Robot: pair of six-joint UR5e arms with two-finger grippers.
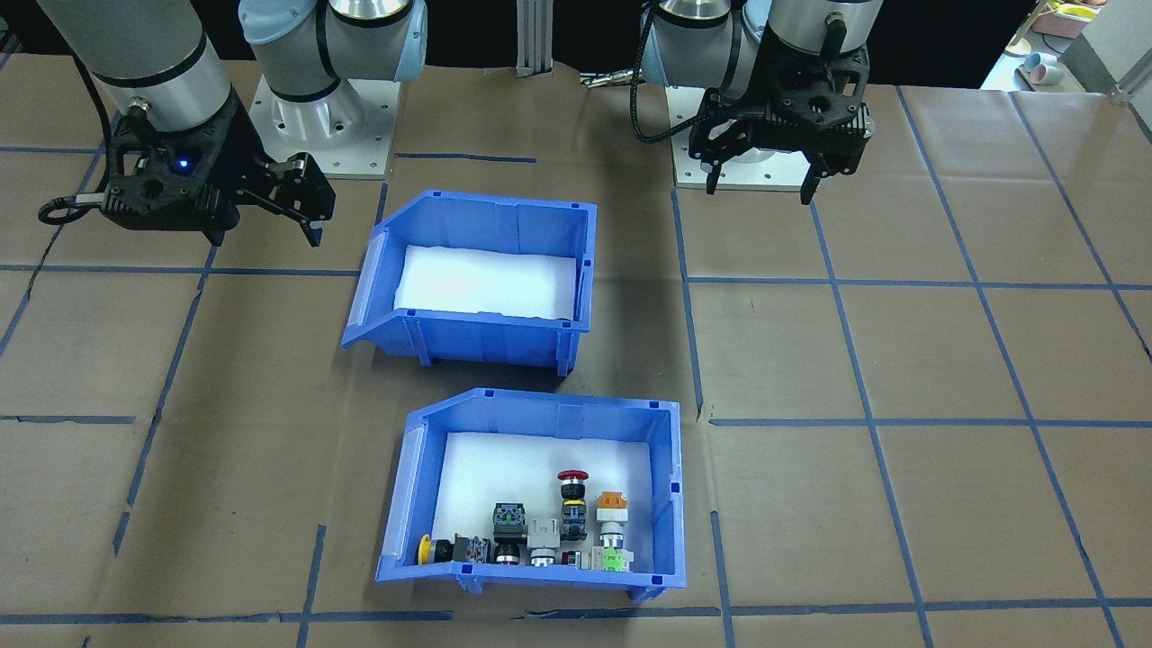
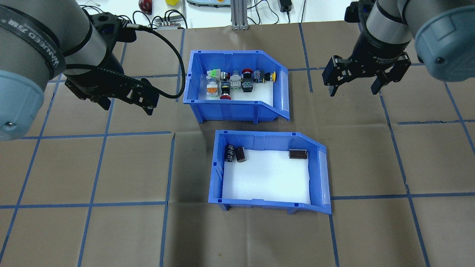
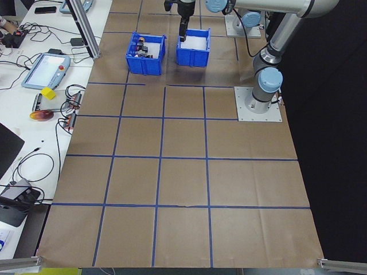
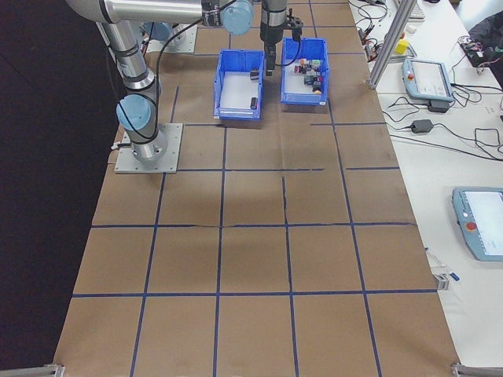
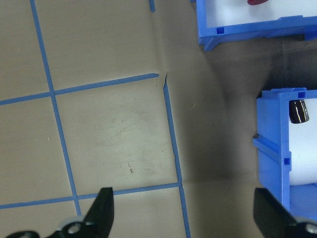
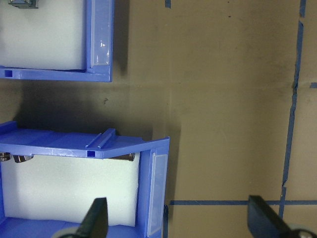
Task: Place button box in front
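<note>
The button box (image 2: 237, 111), a blue bin with a white liner, holds several small switches with red, orange, yellow and green heads. It stands on the far side of the table and appears nearest the camera in the front-facing view (image 1: 405, 504). My left gripper (image 2: 128, 107) (image 5: 183, 198) hovers open to the left of the bins, holding nothing. My right gripper (image 2: 352, 91) (image 6: 176, 203) hovers open to their right, also holding nothing. Neither gripper touches a bin.
A second blue bin (image 2: 217, 170) holding dark cylinders (image 2: 234, 153) stands nearer the robot, just in front of the button box with a narrow gap between them. Brown paper with blue tape lines (image 2: 92, 204) covers the table. Cables and tablets lie on a side bench (image 3: 46, 69).
</note>
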